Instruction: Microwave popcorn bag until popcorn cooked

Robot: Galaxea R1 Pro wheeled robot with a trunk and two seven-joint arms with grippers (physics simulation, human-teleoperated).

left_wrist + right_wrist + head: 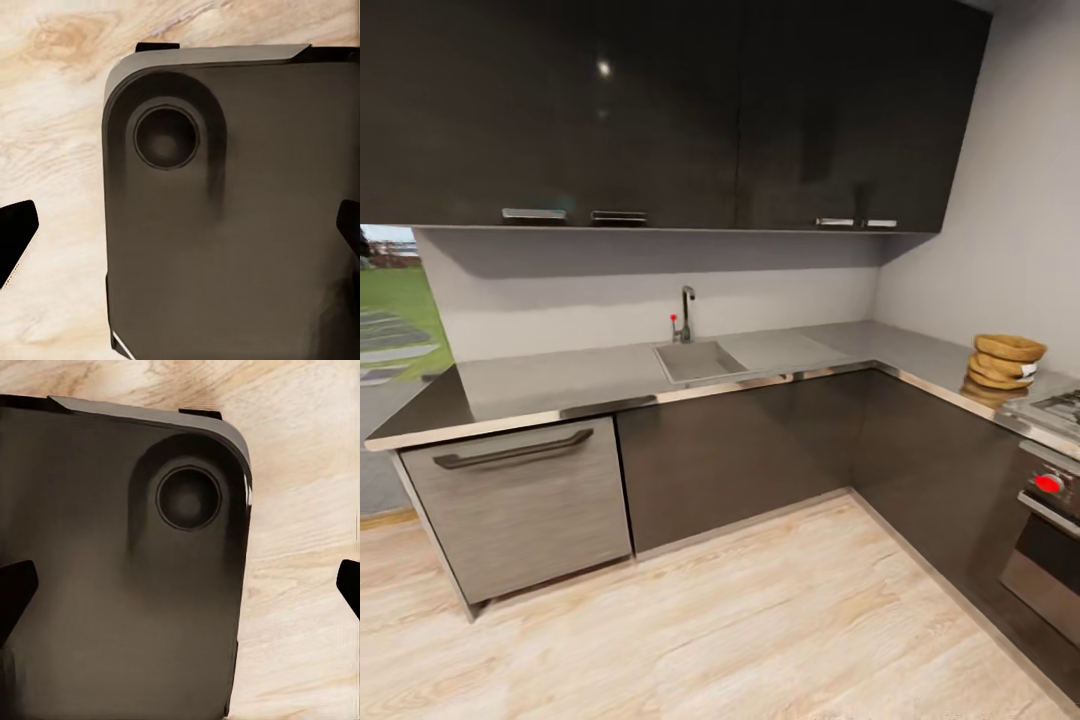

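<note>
Facing an L-shaped kitchen corner from the head camera. Popcorn bag point(1005, 364), tan and crumpled with a rolled rim, stands on the countertop point(560, 380) along the right-hand run, just beside the gas hob point(1060, 408); its lower part blends with its own reflection in the steel, so the base is hard to make out. Hob and the steel oven point(1050, 540) below it are cut off by the frame edge; a red knob point(1048, 484) shows on the oven front.

Sink point(698, 360) with tap point(686, 314) sits in the back run of the counter. Dark upper cabinets point(660, 110) above, dark cabinet fronts below, a steel-faced drawer unit with a dark bar handle point(512, 450) at the left end. Green outdoor scenery beyond the counter's left end.

Wrist cameras both look down on the robot's dark base point(240, 217) over pale wood-plank floor point(52, 150); a round recessed fitting point(188, 499) shows near each base corner. Left gripper point(187, 236): dark fingertips only at the frame's two sides, spread wide, nothing between them. Right gripper point(187, 589): same, tips far apart and holding nothing.
</note>
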